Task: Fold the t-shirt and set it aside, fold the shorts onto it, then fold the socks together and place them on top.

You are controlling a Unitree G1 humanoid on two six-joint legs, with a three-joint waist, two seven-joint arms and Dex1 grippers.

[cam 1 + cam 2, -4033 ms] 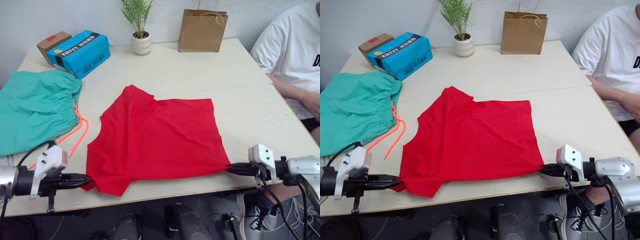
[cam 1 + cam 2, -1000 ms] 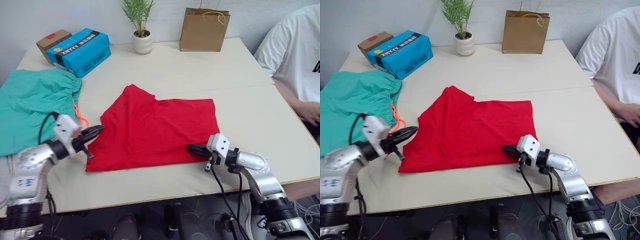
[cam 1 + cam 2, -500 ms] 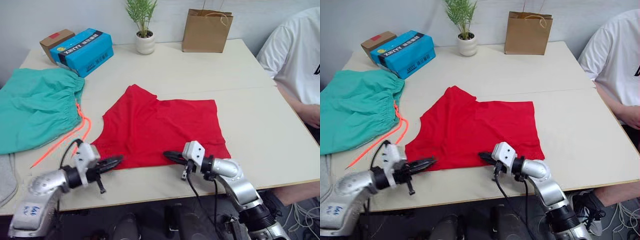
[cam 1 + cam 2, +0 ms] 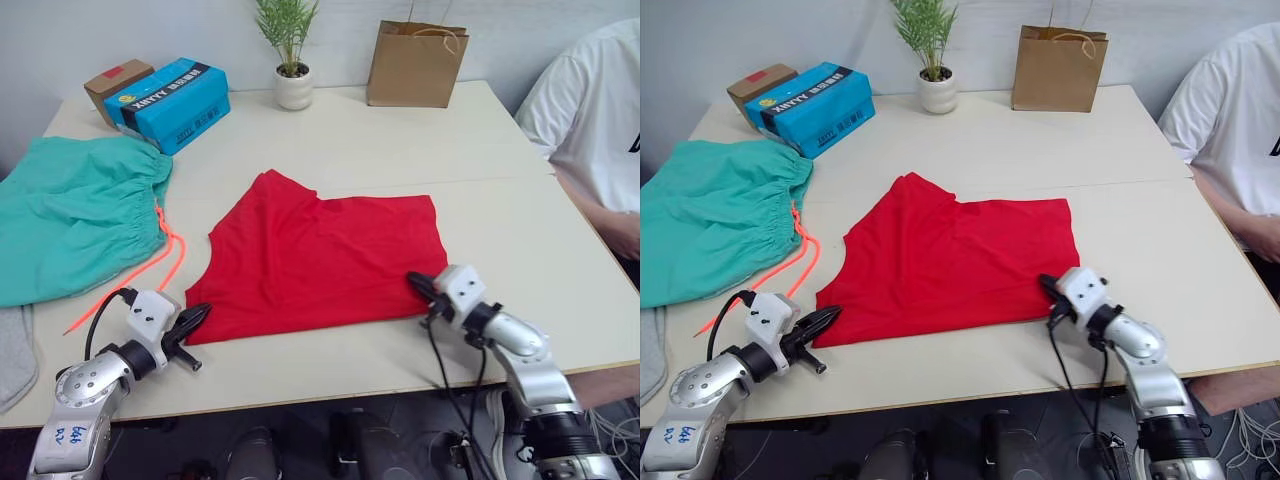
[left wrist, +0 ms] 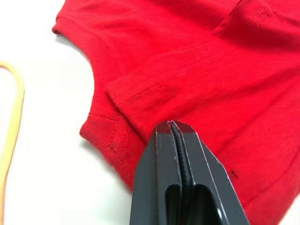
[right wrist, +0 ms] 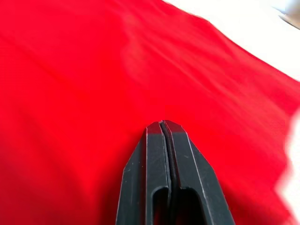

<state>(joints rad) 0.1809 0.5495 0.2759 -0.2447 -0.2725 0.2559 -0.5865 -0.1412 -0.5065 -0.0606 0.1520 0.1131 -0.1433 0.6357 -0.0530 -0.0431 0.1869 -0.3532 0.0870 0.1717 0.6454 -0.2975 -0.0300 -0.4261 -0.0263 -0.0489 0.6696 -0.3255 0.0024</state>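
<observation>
The t-shirt [image 4: 320,260] is lying flat beside the shorts [image 4: 70,215], with the left gripper [image 4: 197,315] and right gripper [image 4: 415,285], fingers pressed together, at its near corners, the right one sweeping quickly over the cloth.

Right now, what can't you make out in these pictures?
- Socks: only a grey strip, cut off by the left eye view's edge.
- T-shirt chest print: hidden by the fold.
- Shorts: cut off at the left edge.
- Box lettering: too small.
</observation>
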